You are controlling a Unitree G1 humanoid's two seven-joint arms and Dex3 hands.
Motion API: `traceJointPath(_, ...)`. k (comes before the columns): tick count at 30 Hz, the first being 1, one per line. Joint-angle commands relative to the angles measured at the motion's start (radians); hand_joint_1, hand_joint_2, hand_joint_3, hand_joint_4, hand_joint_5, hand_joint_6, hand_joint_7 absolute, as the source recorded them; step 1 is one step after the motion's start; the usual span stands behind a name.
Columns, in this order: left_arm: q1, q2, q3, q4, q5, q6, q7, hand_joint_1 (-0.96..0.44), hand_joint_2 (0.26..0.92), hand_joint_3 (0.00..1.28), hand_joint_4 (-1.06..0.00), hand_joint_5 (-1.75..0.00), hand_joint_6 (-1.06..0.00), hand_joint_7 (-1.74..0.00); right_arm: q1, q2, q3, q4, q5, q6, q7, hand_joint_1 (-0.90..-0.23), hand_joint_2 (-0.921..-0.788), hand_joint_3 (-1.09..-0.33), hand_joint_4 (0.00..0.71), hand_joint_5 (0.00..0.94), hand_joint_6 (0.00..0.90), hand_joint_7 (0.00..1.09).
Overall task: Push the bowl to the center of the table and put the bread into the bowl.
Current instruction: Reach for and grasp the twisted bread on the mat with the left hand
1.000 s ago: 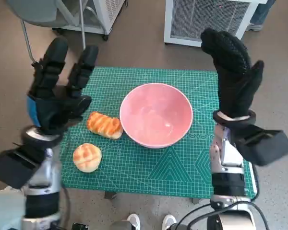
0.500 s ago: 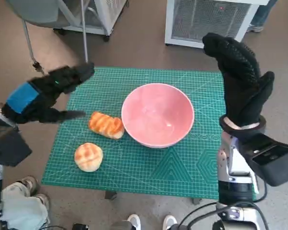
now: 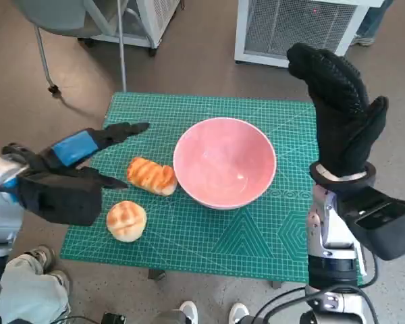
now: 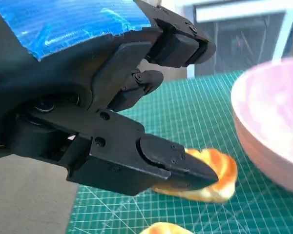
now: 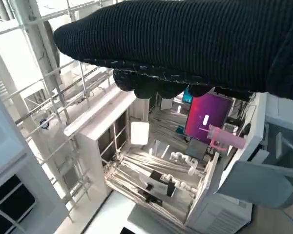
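Resting near mat centre: bowl (image 3: 224, 162); pink, upright, nothing inside
Striped bread (image 3: 149, 175): on mat, just left of bowl, near its rim
Round bread (image 3: 125, 220): on mat, nearer the front edge, apart from bowl
Left hand (image 3: 74, 152): low over mat's left edge; fingers spread, holding nothing; beside striped bread
Right hand (image 3: 339, 115): raised upright over mat's right side; fingers extended, holding nothing
Mat (image 3: 256, 236): green, gridded
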Motion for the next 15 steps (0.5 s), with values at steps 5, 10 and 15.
traceJointPath(5, -0.085, -0.056, -0.107, 0.098, 0.093, 0.0, 0.005, 0.02, 0.736, 0.0, -0.06, -0.01, -0.25, -0.01, 0.023, -0.012, -0.005, 0.002, 0.0, 0.018, -0.004, -0.61, -0.921, -0.743, 0.285, 0.025, -0.001, 0.79)
traceJointPath(10, -0.126, -0.101, -0.154, 0.176, 0.139, 0.004, 0.025, 0.0, 0.735, 0.0, -0.07, -0.01, -0.25, -0.01, 0.037, -0.011, -0.002, -0.019, 0.003, 0.024, -0.007, -0.612, -0.921, -0.744, 0.284, 0.026, -0.001, 0.79)
traceJointPath(15, -0.163, -0.137, -0.183, 0.247, 0.167, 0.009, 0.045, -0.01, 0.734, 0.0, -0.08, -0.01, -0.26, -0.01, 0.054, -0.011, 0.0, -0.045, 0.008, 0.034, -0.005, -0.618, -0.921, -0.744, 0.283, 0.026, -0.001, 0.79)
